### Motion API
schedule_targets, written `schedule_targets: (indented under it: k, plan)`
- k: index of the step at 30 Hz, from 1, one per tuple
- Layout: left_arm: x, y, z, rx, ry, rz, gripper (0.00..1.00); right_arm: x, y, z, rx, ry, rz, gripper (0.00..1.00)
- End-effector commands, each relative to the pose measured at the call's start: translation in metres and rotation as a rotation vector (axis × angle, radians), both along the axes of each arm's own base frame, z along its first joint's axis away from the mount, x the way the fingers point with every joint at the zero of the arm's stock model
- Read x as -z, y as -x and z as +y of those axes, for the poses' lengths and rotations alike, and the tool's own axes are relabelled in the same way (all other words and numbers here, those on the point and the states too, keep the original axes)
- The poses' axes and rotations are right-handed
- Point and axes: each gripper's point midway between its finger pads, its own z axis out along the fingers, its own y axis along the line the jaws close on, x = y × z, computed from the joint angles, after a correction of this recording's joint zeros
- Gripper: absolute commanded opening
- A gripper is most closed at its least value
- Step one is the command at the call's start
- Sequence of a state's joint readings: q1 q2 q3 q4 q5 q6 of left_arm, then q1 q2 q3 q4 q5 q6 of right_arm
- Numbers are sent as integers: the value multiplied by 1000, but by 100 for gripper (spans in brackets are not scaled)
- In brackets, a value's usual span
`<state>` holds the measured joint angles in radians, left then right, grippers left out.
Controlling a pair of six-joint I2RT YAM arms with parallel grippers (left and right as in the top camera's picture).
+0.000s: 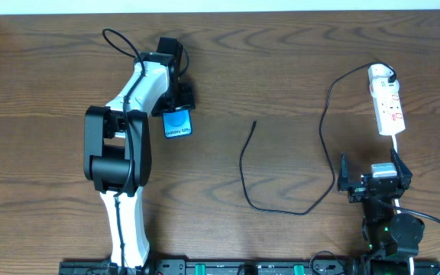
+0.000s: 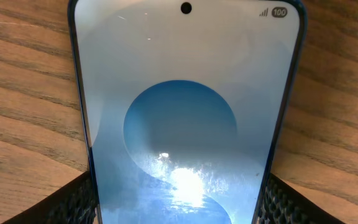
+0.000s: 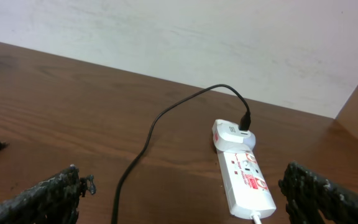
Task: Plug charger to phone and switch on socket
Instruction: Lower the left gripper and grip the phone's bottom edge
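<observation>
The left gripper [image 2: 182,202] clasps the phone [image 2: 185,93], its lit screen pale blue around a deeper disc, while the right gripper [image 3: 188,196] gapes.

You had bright, even light, with soft shadows. In the left wrist view, a glare hotspot sat low on the phone [image 2: 185,93] screen, with smudges around it. The table [image 2: 23,93] grain beside the phone was sharp.
</observation>
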<state>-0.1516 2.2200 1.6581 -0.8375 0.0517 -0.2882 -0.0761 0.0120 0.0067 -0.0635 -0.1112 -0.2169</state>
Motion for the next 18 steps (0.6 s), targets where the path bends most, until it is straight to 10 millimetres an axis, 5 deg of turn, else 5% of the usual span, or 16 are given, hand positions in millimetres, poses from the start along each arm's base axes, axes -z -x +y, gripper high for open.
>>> schedule_targets:
  k: [1,12,18]
  plan:
    - [19,16,0,-5,7,62,56,0,0,0,-1,9,-1,99]
    - [19,14,-1,-4,7,57,13,0,0,0,-1,9,-1,99]
    - [18,14,0,1,7,56,8,0,0,0,-1,9,-1,99]
